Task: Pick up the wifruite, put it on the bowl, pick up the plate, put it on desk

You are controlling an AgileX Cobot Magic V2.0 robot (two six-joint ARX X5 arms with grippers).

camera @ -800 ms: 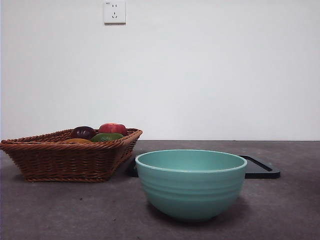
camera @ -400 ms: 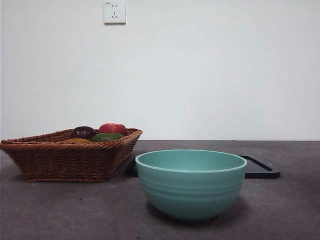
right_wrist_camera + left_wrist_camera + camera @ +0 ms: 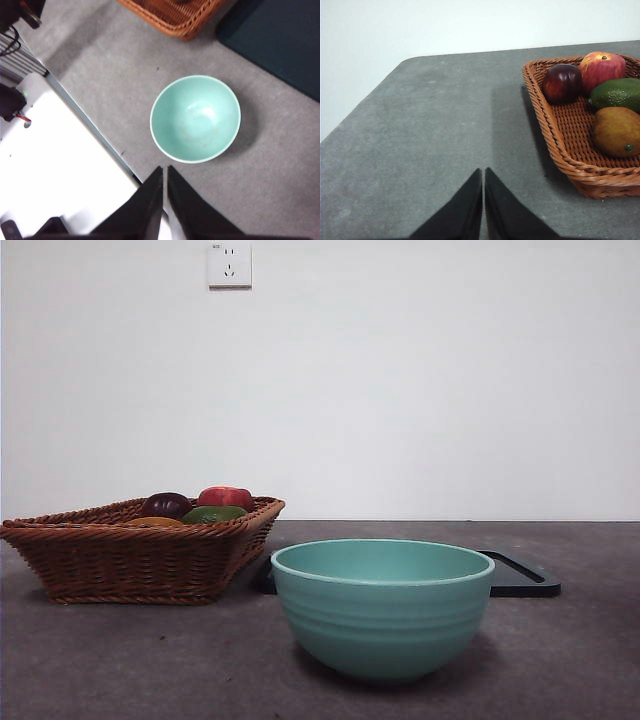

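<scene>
Item: fruit (image 3: 616,131), oval, brown-orange, dull skin, lying in the wicker basket (image 3: 570,150) toward the desk's (image 3: 430,140) left edge, beside a green fruit (image 3: 617,93). Your left gripper (image 3: 483,200), jaws pressed together and empty, is the nearer; the fruit lies ahead and to its right, long axis running roughly across that line. Right gripper (image 3: 165,197), also closed, hangs high, short of the empty teal bowl (image 3: 195,118).

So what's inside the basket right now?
The basket holds four fruits: the wifruite, a green one, a red apple and a dark purple fruit. Its far end is cut off, so more could sit there.
</scene>
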